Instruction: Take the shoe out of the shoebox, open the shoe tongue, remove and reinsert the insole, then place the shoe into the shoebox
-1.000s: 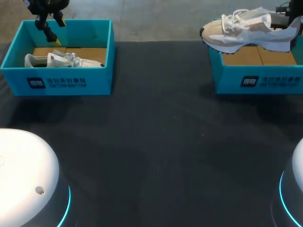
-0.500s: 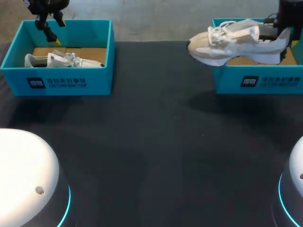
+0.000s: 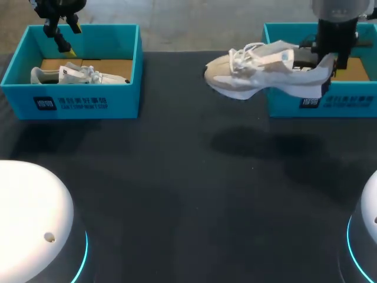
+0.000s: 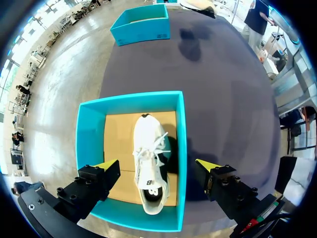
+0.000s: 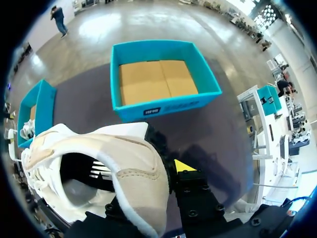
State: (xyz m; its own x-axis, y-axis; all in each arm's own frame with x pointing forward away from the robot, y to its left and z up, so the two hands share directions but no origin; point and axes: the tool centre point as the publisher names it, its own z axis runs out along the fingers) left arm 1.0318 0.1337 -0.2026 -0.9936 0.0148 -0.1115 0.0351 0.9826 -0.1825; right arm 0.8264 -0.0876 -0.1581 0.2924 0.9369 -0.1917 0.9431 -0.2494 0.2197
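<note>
A beige and white shoe [image 3: 253,73] hangs in the air in front of the right teal shoebox [image 3: 321,101], toe pointing left. My right gripper [image 3: 327,59] is shut on its heel. In the right wrist view the heel collar of the shoe [image 5: 99,158] sits between the fingers of my right gripper [image 5: 143,168], and one yellow fingertip [image 5: 183,165] shows outside it. The right shoebox [image 5: 163,104] holds only cardboard. My left gripper [image 3: 62,35] hovers open above the left shoebox [image 3: 70,103], where a second white shoe [image 4: 150,171] lies under my left gripper [image 4: 157,166].
Dark table surface [image 3: 188,188] stretches between and in front of the two boxes. White arm bases sit at the near left [image 3: 29,224] and near right [image 3: 368,236] corners.
My right arm has carried the shoe leftward and slightly lower, from above the right box to in front of it. My left arm has not moved.
</note>
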